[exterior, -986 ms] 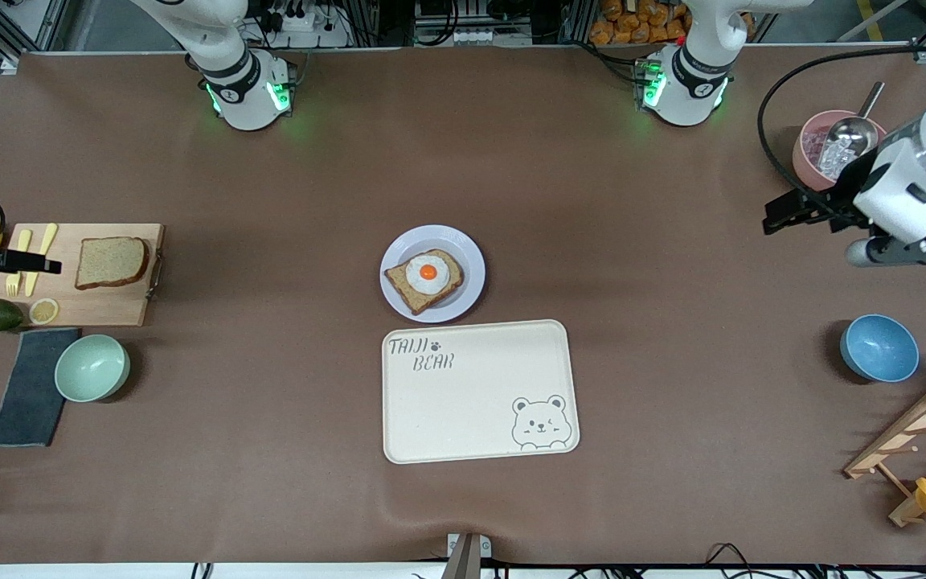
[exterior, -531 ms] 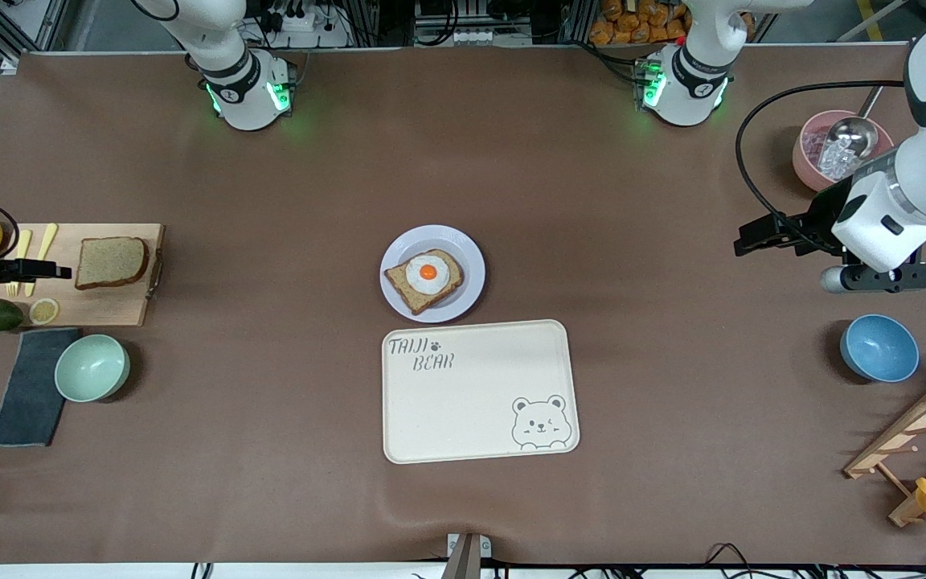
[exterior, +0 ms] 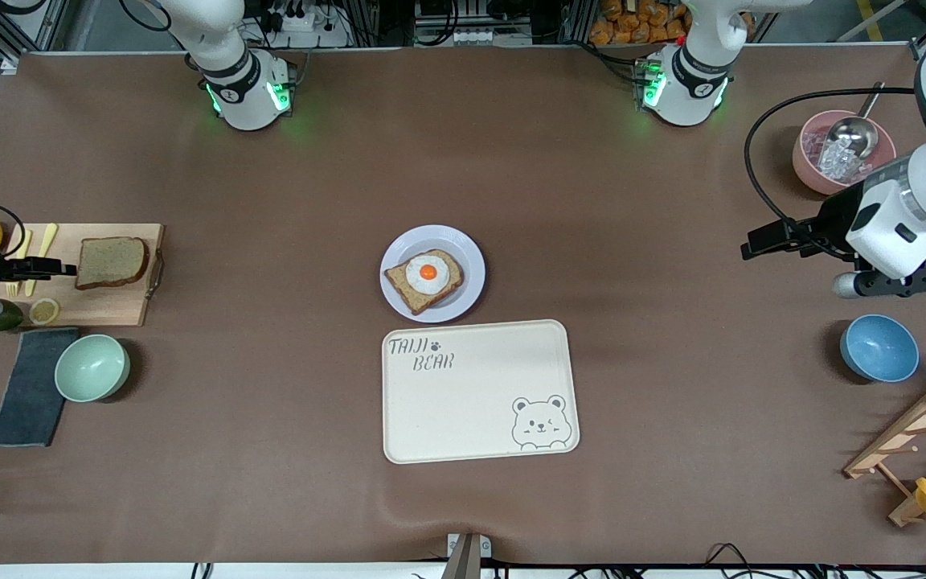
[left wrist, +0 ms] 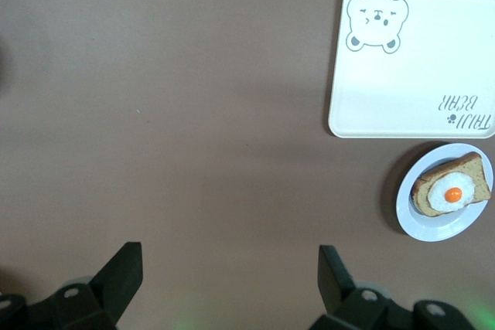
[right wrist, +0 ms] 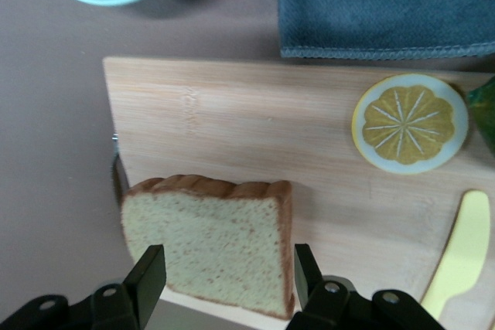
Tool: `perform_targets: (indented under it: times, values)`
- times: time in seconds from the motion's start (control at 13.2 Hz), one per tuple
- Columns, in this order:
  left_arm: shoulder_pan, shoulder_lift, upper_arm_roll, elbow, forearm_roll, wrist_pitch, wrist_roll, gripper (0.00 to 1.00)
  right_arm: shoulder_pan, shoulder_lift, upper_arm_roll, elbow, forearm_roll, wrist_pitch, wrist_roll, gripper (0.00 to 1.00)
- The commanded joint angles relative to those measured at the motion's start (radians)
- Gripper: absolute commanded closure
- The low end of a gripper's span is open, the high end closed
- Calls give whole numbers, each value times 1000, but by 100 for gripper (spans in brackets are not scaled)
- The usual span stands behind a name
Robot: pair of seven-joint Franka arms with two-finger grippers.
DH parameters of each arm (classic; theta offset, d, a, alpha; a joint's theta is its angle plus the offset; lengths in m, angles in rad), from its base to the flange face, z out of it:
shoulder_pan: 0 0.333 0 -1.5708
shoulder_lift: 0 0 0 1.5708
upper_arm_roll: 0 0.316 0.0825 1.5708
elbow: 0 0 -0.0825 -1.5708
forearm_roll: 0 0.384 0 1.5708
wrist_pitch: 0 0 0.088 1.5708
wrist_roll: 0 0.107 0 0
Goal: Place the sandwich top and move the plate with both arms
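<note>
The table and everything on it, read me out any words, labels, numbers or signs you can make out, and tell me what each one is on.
"TAIJI BEAR", with a small paw print after TAIJI: printed on the rectangular cream tray, which also carries a winking bear drawing.
A small mark, too small to read: on each white robot arm base.
No other text shows on the table.

We see a matt brown table (exterior: 270,201), a pale grained wooden board (right wrist: 255,129), a soft dark woven cloth (right wrist: 379,5), porous crumbly bread (right wrist: 205,245), and a smooth glossy plate (exterior: 467,249).
</note>
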Motion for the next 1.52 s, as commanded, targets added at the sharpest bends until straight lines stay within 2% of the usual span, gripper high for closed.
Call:
perform_targets:
  times: [0.0, 0.3, 0.53, 0.68, 0.83, 1.06, 1.14, 1.29, 1.44]
  values:
    - [-26, 9, -6, -15, -26, 26, -4, 0, -28, 33, 16, 8, 17, 29, -63, 24]
    - [-75, 47, -10, -18, -49, 87, -5, 0, -45, 53, 18, 4, 35, 21, -112, 24]
    - [-109, 92, -21, -18, -50, 144, -7, 0, -62, 55, 18, -29, 50, 31, -136, 33]
    - [-120, 113, -22, -19, -50, 166, -7, 0, -59, 53, 18, -29, 50, 28, -150, 43]
    - [-156, 118, -24, -39, -50, 204, -10, 0, -61, 55, 18, -31, 50, 31, -156, 70]
    - [-160, 113, -45, -134, -111, 348, -13, 0, -62, 55, 19, -37, 52, 40, -161, 89]
    - [-163, 113, -55, -161, -132, 394, -13, 0, -64, 56, 19, -45, 53, 52, -181, 100]
    - [-174, 113, -88, -206, -135, 472, -42, 0, -62, 58, 19, -54, 69, 77, -222, 100]
    - [-190, 127, -113, -211, -135, 494, -91, 0, -59, 56, 19, -52, 69, 71, -221, 100]
